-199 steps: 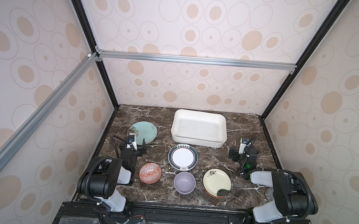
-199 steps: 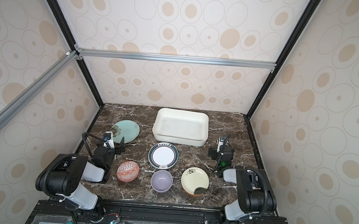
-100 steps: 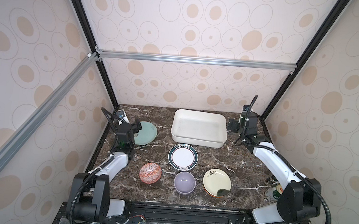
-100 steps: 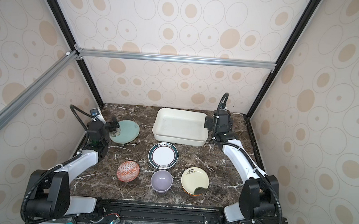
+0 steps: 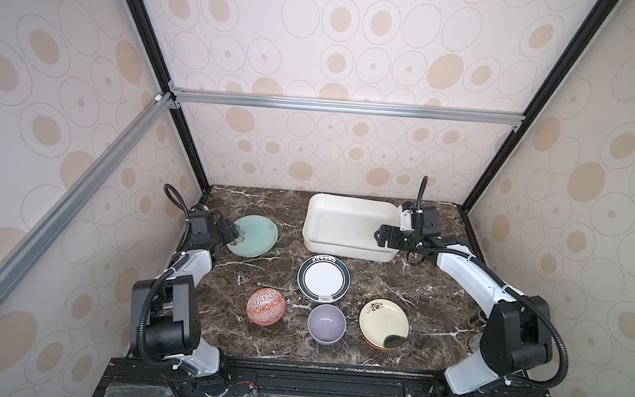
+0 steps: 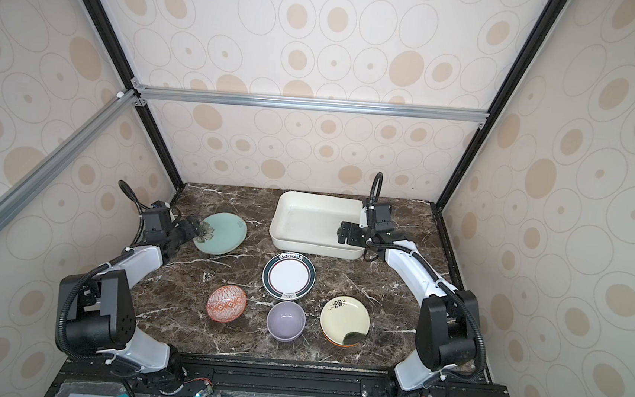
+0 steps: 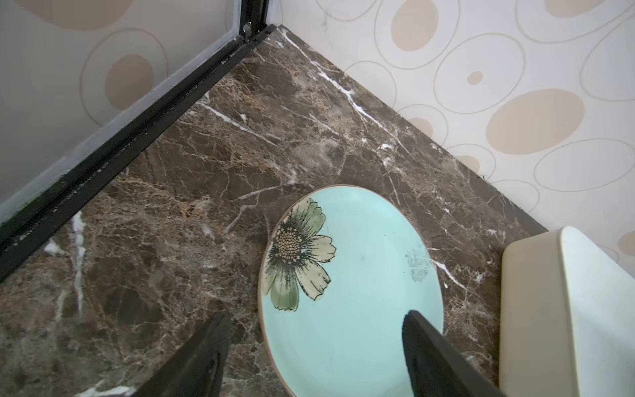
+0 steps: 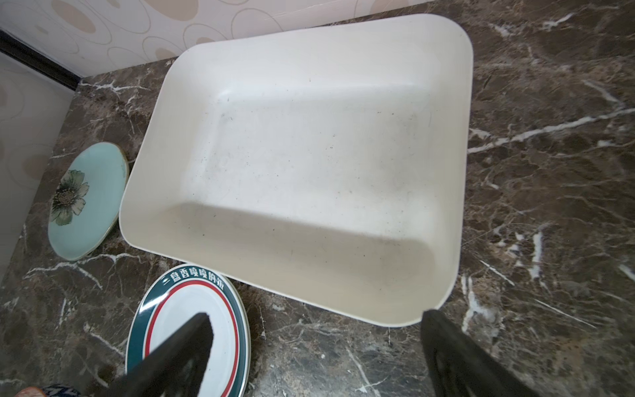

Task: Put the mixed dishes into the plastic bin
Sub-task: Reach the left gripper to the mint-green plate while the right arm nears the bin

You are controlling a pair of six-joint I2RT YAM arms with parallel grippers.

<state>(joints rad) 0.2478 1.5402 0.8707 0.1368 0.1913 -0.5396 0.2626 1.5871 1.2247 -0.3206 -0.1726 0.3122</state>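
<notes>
The bin [image 5: 339, 224] sits empty at the back. Fresh from rest, the right gripper [image 5: 380, 237] hangs over its right end, spread and empty. The left gripper [image 5: 232, 232] is nearing the teal plate's [image 5: 257, 235] left edge, jaws apart above the table, nothing gripped. The first pick is starting, I judge; other plates [image 5: 324, 278] and bowls [image 5: 326, 323] wait.

Bin [image 5: 344, 227]: white, upright, table's back edge.
Teal plate [image 5: 255, 236]: flat, back left.
Green-rimmed plate [image 5: 324, 278]: flat, centre.
Red-white bowl [image 5: 265, 306]: upright, front.
Lavender bowl [image 5: 326, 323]: upright, front.
Cream plate [image 5: 383, 323]: front right.
</notes>
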